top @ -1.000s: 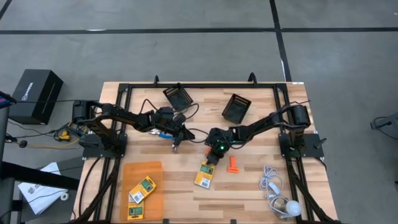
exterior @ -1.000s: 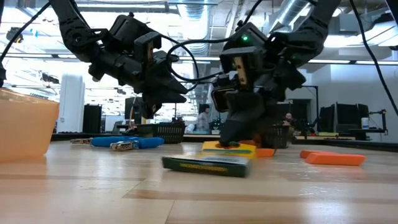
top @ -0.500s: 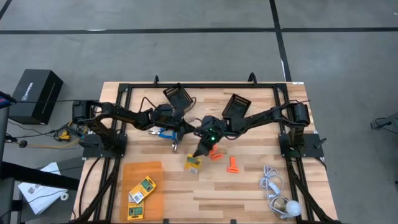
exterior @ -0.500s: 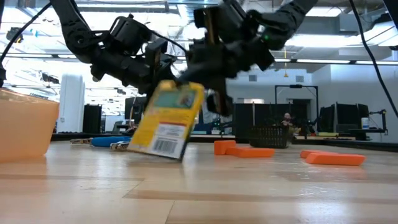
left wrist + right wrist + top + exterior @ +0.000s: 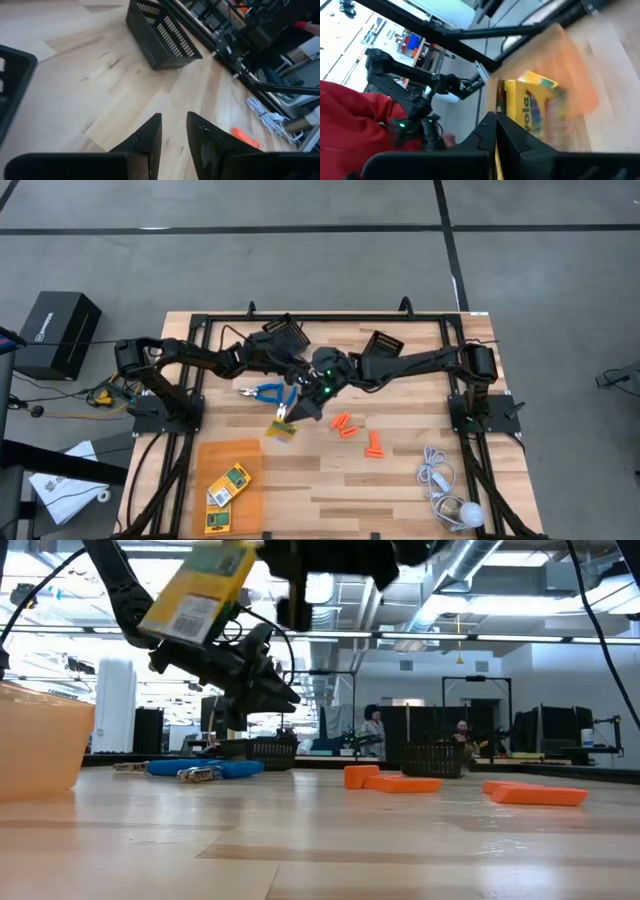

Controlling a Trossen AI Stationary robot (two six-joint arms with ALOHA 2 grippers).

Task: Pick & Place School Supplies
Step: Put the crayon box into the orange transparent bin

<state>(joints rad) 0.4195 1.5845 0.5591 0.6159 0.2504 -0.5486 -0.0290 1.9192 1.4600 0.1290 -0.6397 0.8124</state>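
Observation:
A yellow-and-green crayon box [image 5: 282, 427] hangs in the air near the table's middle, with my right gripper [image 5: 298, 410] shut on it; the low view shows the box [image 5: 200, 590] high up and tilted. My left gripper [image 5: 299, 372] is just beyond it toward the far edge, its fingers [image 5: 150, 135] a narrow gap apart with nothing between them. The blue-handled tool [image 5: 264, 392] lies flat on the wood below my left arm. Several orange pieces [image 5: 343, 423] lie right of the middle. More crayon boxes [image 5: 235, 478] lie in the orange tray [image 5: 246, 452]. My right gripper pinches the crayon box between its two fingers at the box's upper end [image 5: 248, 554]. The fingers come from the table's right, slanting a little down. The box [image 5: 535, 107] is lifted clear of the table and hangs tilted beyond and below the fingers.
Two black mesh bins [image 5: 285, 333] [image 5: 380, 351] stand upright at the table's far side. A white cord with a round bulb [image 5: 447, 492] lies at the near right corner. The black frame rails [image 5: 200, 380] run along the table's left and right sides.
My right gripper has risen well above the table and gone toward the left with the crayon box. The box lay flat on the wood and now hangs tilted, clear of it. My left gripper has swung toward the far edge, away from the blue-handled tool.

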